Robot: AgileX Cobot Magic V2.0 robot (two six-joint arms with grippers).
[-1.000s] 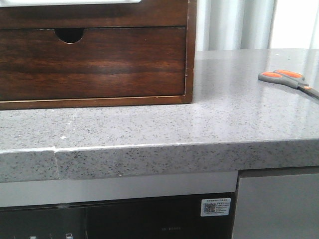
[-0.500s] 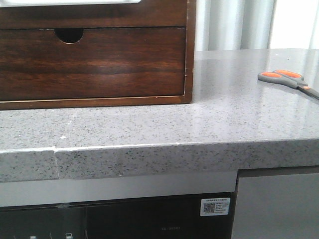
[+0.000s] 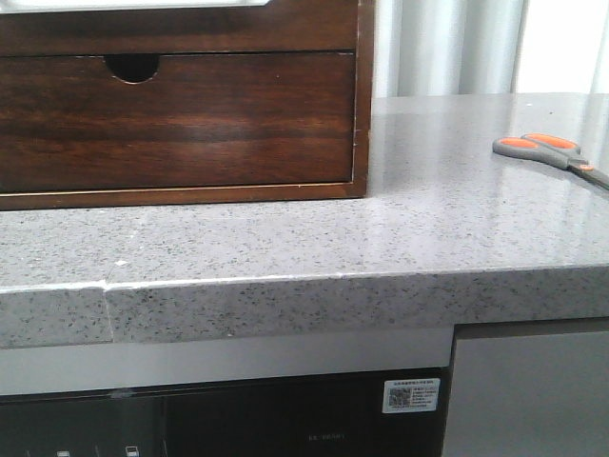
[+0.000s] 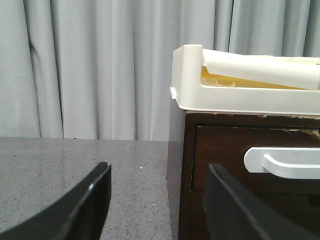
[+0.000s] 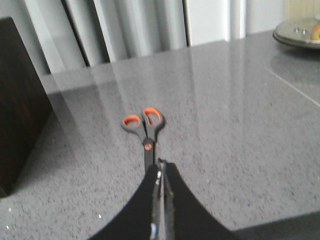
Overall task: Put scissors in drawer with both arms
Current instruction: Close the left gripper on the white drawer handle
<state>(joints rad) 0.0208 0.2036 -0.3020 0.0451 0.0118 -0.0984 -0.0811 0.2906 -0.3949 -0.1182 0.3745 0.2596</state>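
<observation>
- Nothing has visibly moved since the earlier front pictures: the scissors (image 3: 550, 152) lie in the same spot at the right of the grey speckled tabletop (image 3: 381, 238), and the drawer (image 3: 176, 119) is as shut as before.
- In the right wrist view, the right gripper (image 5: 161, 187) has its jaws drawn narrow on the blades of the scissors (image 5: 145, 131); the two black fingers (image 5: 177, 200) sit on either side of the metal.
- The orange-and-grey loop handles point away from that gripper, and the scissors lie flat on the tabletop (image 5: 240, 110).
- In the left wrist view, the left gripper (image 4: 159, 190) has its jaws wide apart and holds nothing.
- Beyond its fingers (image 4: 87, 207) stands the dark wooden casing (image 4: 176, 165), with a white tray (image 4: 240, 97) on top of it.
- In the front view, the scissors are well apart from the drawer, to its right.
- The drawer's half-round notch (image 3: 133, 65) shows in its upper edge.
- A round dish (image 5: 297, 31) sits at the far edge of the tabletop.
</observation>
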